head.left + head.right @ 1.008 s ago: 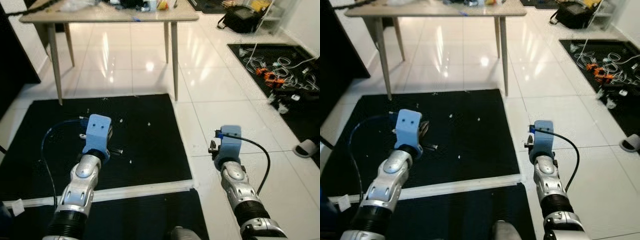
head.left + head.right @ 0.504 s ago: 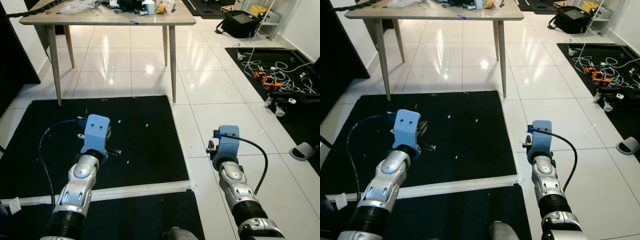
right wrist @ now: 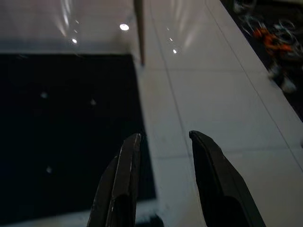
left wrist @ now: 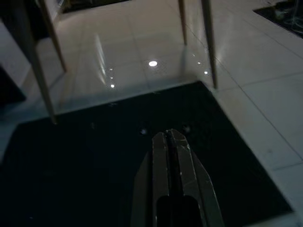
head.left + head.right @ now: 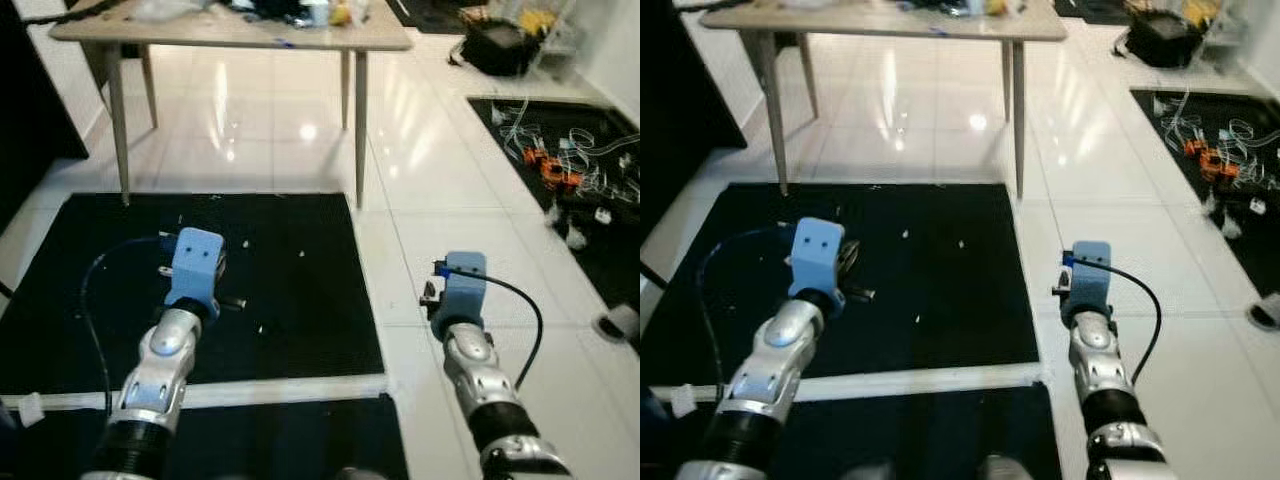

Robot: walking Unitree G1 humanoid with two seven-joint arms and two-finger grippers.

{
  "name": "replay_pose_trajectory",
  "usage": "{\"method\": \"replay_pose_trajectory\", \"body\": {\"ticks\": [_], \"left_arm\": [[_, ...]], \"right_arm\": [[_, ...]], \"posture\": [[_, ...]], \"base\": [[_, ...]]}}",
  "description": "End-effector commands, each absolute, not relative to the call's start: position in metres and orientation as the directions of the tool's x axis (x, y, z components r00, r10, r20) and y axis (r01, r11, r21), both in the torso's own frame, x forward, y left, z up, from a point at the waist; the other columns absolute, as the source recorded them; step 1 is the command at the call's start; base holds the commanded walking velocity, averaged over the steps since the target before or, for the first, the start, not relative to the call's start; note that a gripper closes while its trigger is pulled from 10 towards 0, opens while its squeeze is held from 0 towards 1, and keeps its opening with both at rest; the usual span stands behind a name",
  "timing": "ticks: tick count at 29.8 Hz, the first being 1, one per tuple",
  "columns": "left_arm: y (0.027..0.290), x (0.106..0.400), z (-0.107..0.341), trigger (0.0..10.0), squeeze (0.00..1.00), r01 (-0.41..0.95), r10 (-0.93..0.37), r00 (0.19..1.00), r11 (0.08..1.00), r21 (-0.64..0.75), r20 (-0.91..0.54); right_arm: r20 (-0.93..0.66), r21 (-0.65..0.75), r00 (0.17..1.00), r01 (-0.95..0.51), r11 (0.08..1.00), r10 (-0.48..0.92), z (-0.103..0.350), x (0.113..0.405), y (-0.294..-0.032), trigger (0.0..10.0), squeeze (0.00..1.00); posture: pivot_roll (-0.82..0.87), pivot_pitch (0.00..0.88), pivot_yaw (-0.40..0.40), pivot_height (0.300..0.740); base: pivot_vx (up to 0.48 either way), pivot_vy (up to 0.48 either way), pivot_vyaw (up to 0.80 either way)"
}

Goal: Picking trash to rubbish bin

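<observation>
Small white scraps (image 5: 302,253) lie scattered on a black floor mat (image 5: 300,300) in front of me. My left gripper (image 4: 171,135) hovers over the mat's left part, shut, with nothing between its fingers. Its blue wrist housing (image 5: 195,262) hides most of it in the eye views. My right gripper (image 3: 163,138) is held open and empty above the mat's right edge and the white tiles. The right arm's blue housing (image 5: 462,285) shows over the tiles. A crumpled clear bag (image 5: 160,8) and other clutter lie on the table.
A wooden table (image 5: 230,35) on thin legs (image 5: 362,120) stands at the mat's far edge. A second mat with cables (image 5: 560,150), a black bag (image 5: 497,45) and a slipper (image 5: 620,322) are to the right. White tape (image 5: 280,388) crosses the near mat.
The whole picture has shifted a little and blurred, so the camera has moved. Both arms have moved a little over the floor.
</observation>
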State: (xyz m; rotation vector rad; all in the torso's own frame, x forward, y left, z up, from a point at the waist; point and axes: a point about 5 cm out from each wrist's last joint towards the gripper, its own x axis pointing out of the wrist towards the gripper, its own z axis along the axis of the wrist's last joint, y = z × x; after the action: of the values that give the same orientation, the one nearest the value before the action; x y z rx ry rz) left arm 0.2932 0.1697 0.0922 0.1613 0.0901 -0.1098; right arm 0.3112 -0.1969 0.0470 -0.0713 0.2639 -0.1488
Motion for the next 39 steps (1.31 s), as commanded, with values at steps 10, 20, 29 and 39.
{"method": "replay_pose_trajectory", "body": {"ticks": [10, 20, 29, 39], "left_arm": [[0.1686, 0.293, 0.0919, 10.0, 0.0, 0.122, -0.107, 0.989, 0.98, 0.157, -0.1], [0.1683, 0.294, 0.0924, 10.0, 0.0, 0.122, -0.108, 0.989, 0.98, 0.156, -0.099], [0.1693, 0.2938, 0.0929, 10.0, 0.0, 0.122, -0.107, 0.989, 0.98, 0.157, -0.1], [0.1711, 0.2937, 0.0936, 10.0, 0.0, 0.123, -0.108, 0.989, 0.979, 0.163, -0.098]], "right_arm": [[-0.277, -0.095, 0.948, 0.134, 0.986, -0.155, 0.0422, 0.308, -0.1971, 10.0, 0.0], [-0.278, -0.093, 0.947, 0.137, 0.986, -0.158, 0.0415, 0.3073, -0.1968, 10.0, 0.0], [-0.281, -0.09, 0.947, 0.138, 0.986, -0.158, 0.0407, 0.3067, -0.196, 10.0, 0.0], [-0.286, -0.088, 0.945, 0.138, 0.987, -0.158, 0.0388, 0.3052, -0.195, 10.0, 0.0]], "posture": [[0.05, 0.05, -0.023, 0.74], [0.05, 0.055, -0.02, 0.74], [0.06, 0.06, -0.016, 0.74], [0.06, 0.058, -0.015, 0.74]], "base": [[0.299, 0.0, 0.0], [0.3, 0.0, 0.0], [0.301, 0.0, 0.0], [0.3, 0.0, 0.0]]}}
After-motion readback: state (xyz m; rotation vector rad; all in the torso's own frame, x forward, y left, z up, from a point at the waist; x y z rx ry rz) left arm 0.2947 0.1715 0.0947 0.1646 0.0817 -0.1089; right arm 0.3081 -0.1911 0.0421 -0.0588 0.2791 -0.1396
